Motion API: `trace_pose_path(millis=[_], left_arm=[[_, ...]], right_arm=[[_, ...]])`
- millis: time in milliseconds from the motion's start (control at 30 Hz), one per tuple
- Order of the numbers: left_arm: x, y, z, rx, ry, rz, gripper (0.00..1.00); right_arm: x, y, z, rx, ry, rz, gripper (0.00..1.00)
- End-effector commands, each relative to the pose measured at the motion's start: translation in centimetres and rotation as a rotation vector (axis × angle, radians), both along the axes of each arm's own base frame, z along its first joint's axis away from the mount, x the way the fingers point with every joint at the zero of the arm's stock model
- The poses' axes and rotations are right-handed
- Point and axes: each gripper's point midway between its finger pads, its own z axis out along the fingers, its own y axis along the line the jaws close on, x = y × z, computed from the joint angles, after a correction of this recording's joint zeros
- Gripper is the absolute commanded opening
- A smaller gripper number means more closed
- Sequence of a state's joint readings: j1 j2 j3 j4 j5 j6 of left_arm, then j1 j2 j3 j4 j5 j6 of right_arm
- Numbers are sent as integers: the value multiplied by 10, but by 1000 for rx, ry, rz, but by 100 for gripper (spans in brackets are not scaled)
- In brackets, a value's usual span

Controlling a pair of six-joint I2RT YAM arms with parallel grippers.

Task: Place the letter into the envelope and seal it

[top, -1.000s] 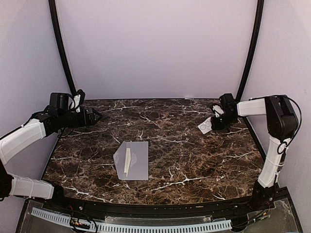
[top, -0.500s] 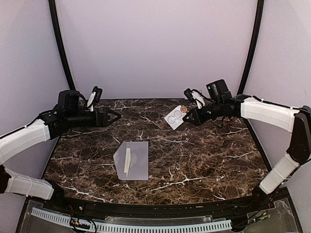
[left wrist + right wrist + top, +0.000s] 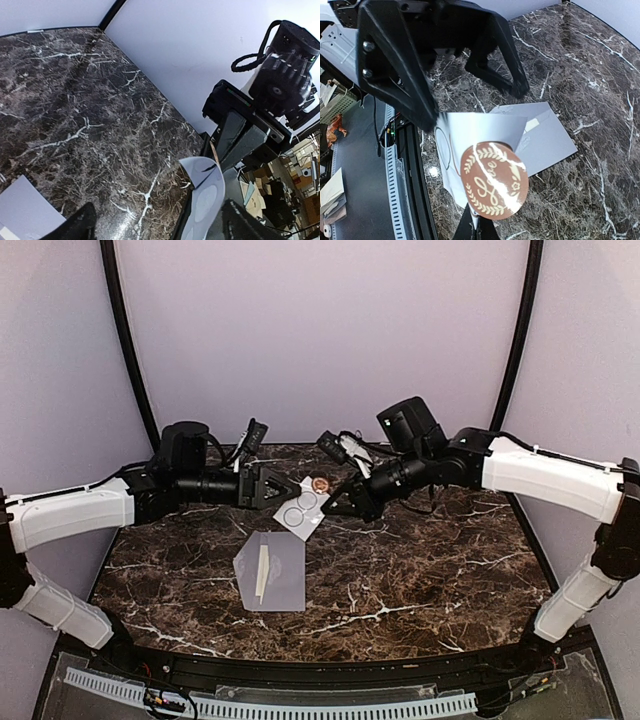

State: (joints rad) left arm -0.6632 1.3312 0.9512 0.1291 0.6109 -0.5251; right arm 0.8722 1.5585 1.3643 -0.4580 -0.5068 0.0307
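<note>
Envelope [image 3: 272, 570] lay flat on the bench [image 3: 430, 570], left of its middle, apart from both arms; above it the right end effector [image 3: 335, 508] pinched a white sticker sheet [image 3: 300, 512] bearing a round brown seal [image 3: 320, 484]; the left end effector [image 3: 292, 491] faced it, spread wide, one fingertip at the sheet's corner.

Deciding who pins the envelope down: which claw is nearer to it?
Left. The left claw hovers just beyond the far edge of the envelope; the right claw, holding the sticker sheet, is farther off to the right.
</note>
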Motion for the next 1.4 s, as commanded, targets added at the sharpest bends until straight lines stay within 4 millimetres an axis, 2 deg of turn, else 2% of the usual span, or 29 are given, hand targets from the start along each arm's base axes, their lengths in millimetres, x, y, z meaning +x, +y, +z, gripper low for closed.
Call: trace_pose_path(millis=[0,33,100,300,367,567,633,667,700,767,867,1000,1100,1167,1267,1367], left_arm=[[-15,-16,26,-85,-32,-105,76],[-20,-19,27,-94,-31,-129,66],[-23,-21,28,-100,-31,-149,54],[-27,-20,23,-90,-26,-156,29],[-27,-20,21,-87,-20,-158,24],[-30,-21,18,-89,-9,-176,20],[-32,-21,19,-97,-8,-190,13],[-34,-22,18,-100,-7,-201,4],[-35,-22,19,-102,-8,-208,2],[-37,-22,19,-101,-13,-222,0],[-38,-18,23,-104,-47,-204,0],[-40,-14,22,-105,-57,-190,0],[-43,-14,20,-109,-49,-208,0],[-45,-15,19,-111,-49,-220,0],[-47,-16,17,-113,-46,-242,0],[-51,-18,17,-119,-42,-272,0]], right_arm=[[-8,13,0,-14,-4,49,0],[-9,15,-2,-17,-2,51,0],[-9,16,-2,-18,-1,55,0],[-7,17,-1,-20,-10,46,0],[-6,16,0,-21,-14,41,0],[-5,15,2,-25,-16,37,0],[-6,15,2,-25,-16,37,0],[-6,15,3,-22,-15,40,0],[-6,15,4,-20,-15,35,0],[-5,13,8,-11,-16,26,2],[-6,9,15,14,-12,13,19],[-5,-2,25,59,-7,-16,53],[2,-14,40,120,-7,-60,66],[6,-19,51,167,-1,-86,68],[-1,-16,60,216,36,-41,57],[-6,-8,59,228,80,4,46]])
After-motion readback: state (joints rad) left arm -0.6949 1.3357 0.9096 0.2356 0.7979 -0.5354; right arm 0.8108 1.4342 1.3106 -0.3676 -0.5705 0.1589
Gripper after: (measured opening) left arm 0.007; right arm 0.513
